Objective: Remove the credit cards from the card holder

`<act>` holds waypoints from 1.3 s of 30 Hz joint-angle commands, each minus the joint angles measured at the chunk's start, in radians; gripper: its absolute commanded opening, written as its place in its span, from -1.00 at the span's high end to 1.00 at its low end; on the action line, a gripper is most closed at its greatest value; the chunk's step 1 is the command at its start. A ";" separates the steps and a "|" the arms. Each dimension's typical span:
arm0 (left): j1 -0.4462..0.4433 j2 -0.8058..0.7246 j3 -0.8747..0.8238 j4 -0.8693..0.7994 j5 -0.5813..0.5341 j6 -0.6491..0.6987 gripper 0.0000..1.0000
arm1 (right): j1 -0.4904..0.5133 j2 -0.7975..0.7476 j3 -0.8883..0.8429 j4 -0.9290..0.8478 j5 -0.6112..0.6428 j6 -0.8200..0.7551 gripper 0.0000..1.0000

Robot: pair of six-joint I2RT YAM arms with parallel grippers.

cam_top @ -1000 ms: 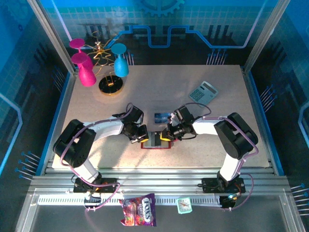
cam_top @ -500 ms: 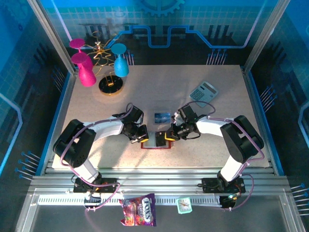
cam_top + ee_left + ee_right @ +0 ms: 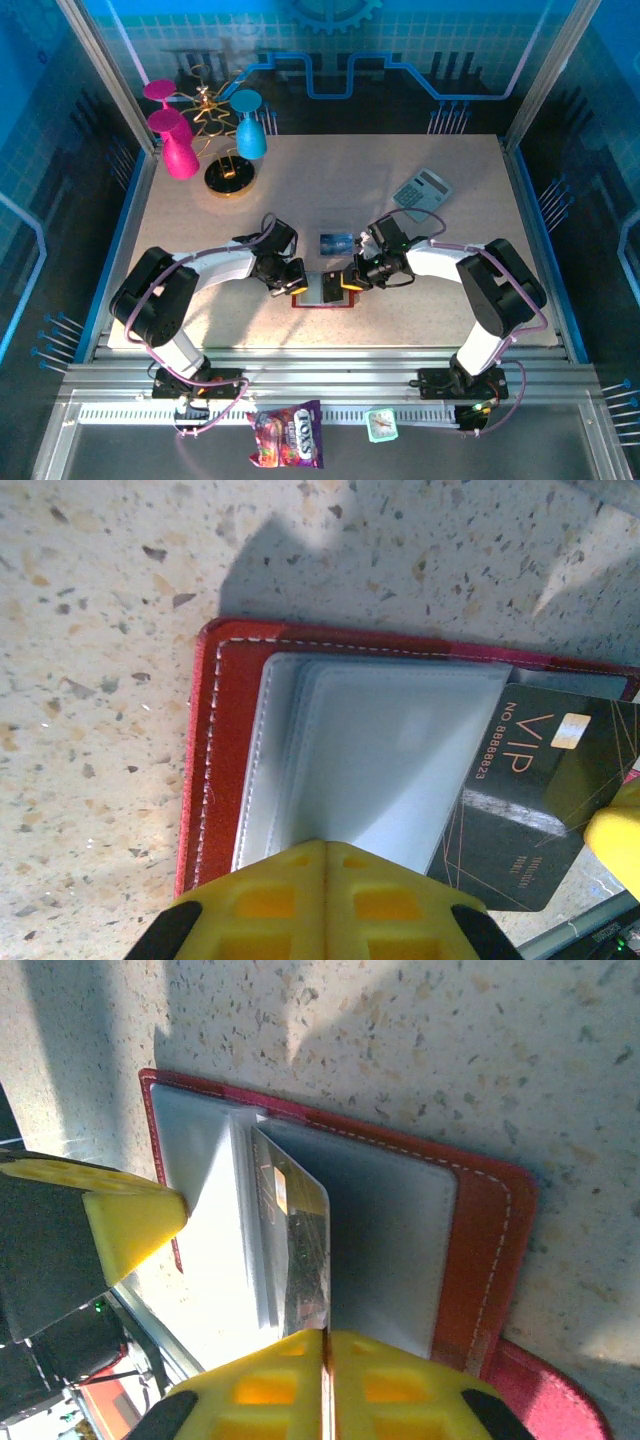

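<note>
The red card holder (image 3: pixel 322 291) lies open on the table between both arms. My left gripper (image 3: pixel 325 852) is shut on the edge of its grey sleeves (image 3: pixel 390 750), pinning the card holder (image 3: pixel 225 710) down. A dark credit card (image 3: pixel 530 810) marked VIP sticks out of the sleeves on the right. My right gripper (image 3: pixel 325 1345) is opening at that dark card's (image 3: pixel 303 1240) edge, above the card holder's red cover (image 3: pixel 490 1250). From above, the left gripper (image 3: pixel 297 284) and the right gripper (image 3: pixel 349 283) face each other across the holder. A blue credit card (image 3: pixel 336 243) lies flat just behind it.
A grey calculator (image 3: pixel 421 189) sits at the back right. Pink and blue goblets (image 3: pixel 180 150) and a gold wire stand (image 3: pixel 230 175) crowd the back left corner. A candy bag (image 3: pixel 288 434) and a small packet (image 3: pixel 381 424) lie on the front rail.
The right arm's elbow has swung outward to the right and its gripper has shifted slightly right at the holder. The left arm has stayed put.
</note>
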 commanded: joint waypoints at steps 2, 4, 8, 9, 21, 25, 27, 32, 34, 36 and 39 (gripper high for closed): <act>-0.009 0.001 -0.003 -0.055 -0.009 0.025 0.86 | 0.025 -0.012 0.019 0.033 -0.022 0.046 0.68; -0.009 0.001 -0.003 -0.056 -0.009 0.027 0.86 | 0.035 -0.017 0.019 0.041 -0.020 0.057 0.66; -0.009 0.000 -0.003 -0.054 -0.011 0.027 0.86 | 0.043 -0.023 0.024 0.036 -0.010 0.063 0.66; -0.009 0.000 -0.003 -0.054 -0.010 0.028 0.86 | 0.042 -0.025 0.026 0.033 -0.007 0.063 0.66; -0.009 -0.007 -0.012 -0.044 -0.014 0.026 0.85 | 0.043 -0.032 0.035 0.006 0.007 0.054 0.71; -0.009 -0.019 -0.017 -0.040 -0.018 0.026 0.85 | 0.043 -0.038 0.032 0.003 0.011 0.053 0.75; -0.009 -0.024 -0.016 -0.039 -0.018 0.027 0.85 | 0.043 -0.044 0.032 0.000 0.013 0.052 0.77; -0.009 -0.044 -0.010 -0.045 -0.023 0.021 0.83 | 0.041 -0.067 0.048 -0.050 0.029 0.024 0.79; -0.009 -0.057 -0.009 -0.048 -0.025 0.019 0.81 | 0.038 -0.078 0.048 -0.086 0.041 0.001 0.81; -0.009 -0.068 -0.009 -0.050 -0.027 0.016 0.79 | 0.036 -0.086 0.084 -0.117 0.052 -0.020 0.84; -0.008 -0.080 -0.006 -0.057 -0.034 0.017 0.78 | 0.031 -0.095 0.103 -0.160 0.065 -0.054 0.87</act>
